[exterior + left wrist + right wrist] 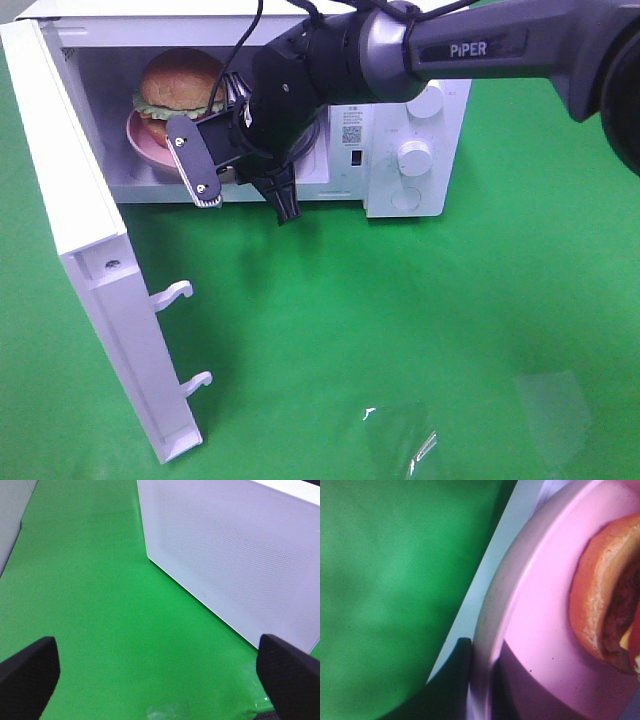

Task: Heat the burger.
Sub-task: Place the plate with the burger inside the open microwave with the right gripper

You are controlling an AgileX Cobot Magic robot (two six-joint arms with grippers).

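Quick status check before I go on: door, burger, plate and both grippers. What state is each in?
microwave door: open wide
burger: whole, sitting on the pink plate
pink plate: inside the microwave, near its front edge
right gripper: shut on the pink plate's rim
left gripper: open, empty, above the green table cover

Bright green table covering (470, 300), even light, soft shadows, shiny patches (400, 440)
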